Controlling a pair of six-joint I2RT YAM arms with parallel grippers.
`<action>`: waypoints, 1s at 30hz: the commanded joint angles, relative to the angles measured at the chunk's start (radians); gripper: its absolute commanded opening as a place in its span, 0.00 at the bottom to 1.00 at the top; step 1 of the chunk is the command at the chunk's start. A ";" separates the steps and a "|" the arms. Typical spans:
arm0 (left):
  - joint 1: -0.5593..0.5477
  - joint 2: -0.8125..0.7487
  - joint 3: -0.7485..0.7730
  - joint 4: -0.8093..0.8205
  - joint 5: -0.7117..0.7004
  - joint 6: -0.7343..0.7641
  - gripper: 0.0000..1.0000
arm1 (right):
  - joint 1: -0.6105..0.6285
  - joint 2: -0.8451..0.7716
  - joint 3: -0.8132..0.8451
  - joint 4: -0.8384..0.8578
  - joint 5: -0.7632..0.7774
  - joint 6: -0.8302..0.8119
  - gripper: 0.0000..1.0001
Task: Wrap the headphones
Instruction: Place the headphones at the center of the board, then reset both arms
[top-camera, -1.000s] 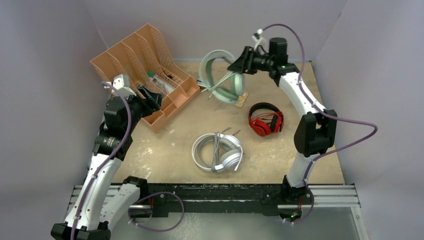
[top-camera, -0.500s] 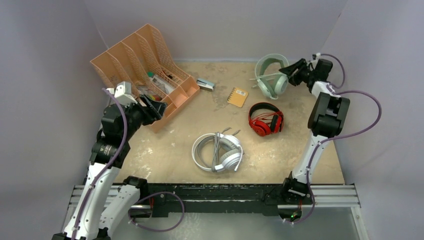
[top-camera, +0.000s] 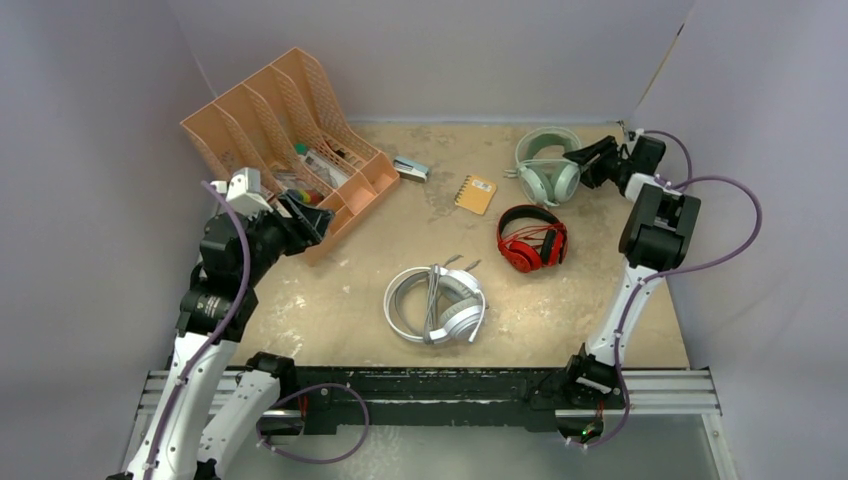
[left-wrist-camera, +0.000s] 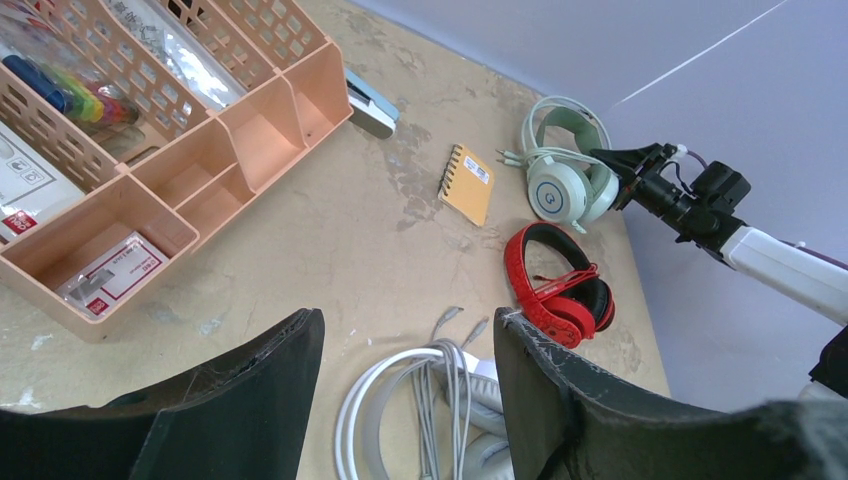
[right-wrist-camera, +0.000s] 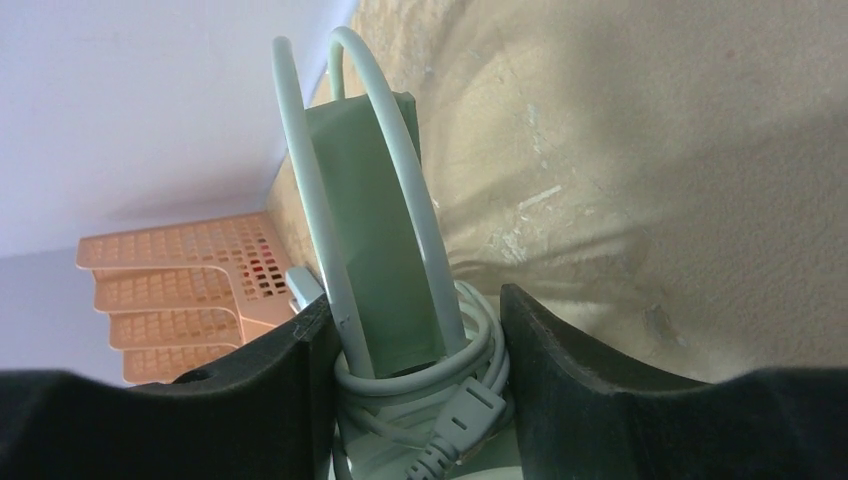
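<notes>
Setting down looks like the step: the right gripper (top-camera: 588, 160) grasps the mint-green headset (top-camera: 545, 170), cord (right-wrist-camera: 470, 400) coiled, at the far right; let go gently, keeping the coils together. Left gripper (left-wrist-camera: 408, 335) hangs released, empty.

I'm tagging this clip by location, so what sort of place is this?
Probably a robot lab test cell, not a real office: plain grey walls box in a worn tabletop, the left arm and right arm are bolted to a rail, and a peach organizer and mint-green headset look staged.
</notes>
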 joint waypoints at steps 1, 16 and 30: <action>0.005 -0.014 0.047 0.002 0.016 -0.006 0.61 | -0.020 -0.078 -0.002 -0.089 0.084 -0.084 0.67; 0.005 -0.018 0.139 -0.087 -0.071 0.083 0.63 | -0.036 -0.534 -0.093 -0.547 0.511 -0.551 0.99; 0.004 -0.002 0.401 -0.002 -0.245 0.107 0.64 | 0.271 -1.416 -0.496 -0.332 0.072 -0.427 0.99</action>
